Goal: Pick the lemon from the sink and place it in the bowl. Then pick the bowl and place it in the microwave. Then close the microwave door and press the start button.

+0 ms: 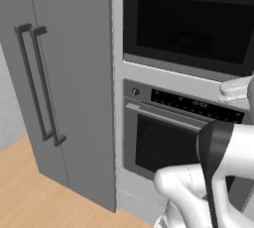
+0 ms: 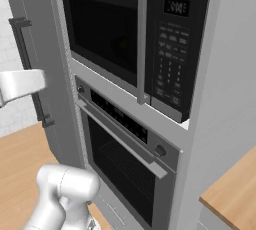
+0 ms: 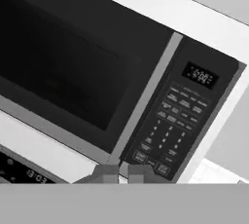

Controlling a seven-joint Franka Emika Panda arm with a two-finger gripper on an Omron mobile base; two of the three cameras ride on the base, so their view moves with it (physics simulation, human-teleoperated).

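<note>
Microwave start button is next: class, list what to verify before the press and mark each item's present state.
1. Microwave door closed flush: ok.
2. Gripper shut, fingertips together for a poke: ok.
3. Gripper facing the control panel: ok, it sits near the panel's lower corner.
4. Gripper lined up on the start button itself: cannot tell, labels unreadable.
5. Bowl with lemon inside: cannot tell, window too dark.
6. Display lit: ok.

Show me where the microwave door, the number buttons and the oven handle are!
microwave door (image 2: pixel 105 34), right base view, on its dark window.
button panel (image 3: pixel 172 133), hand view, among the keys.
oven handle (image 2: pixel 120 141), right base view, middle of the bar.
</note>
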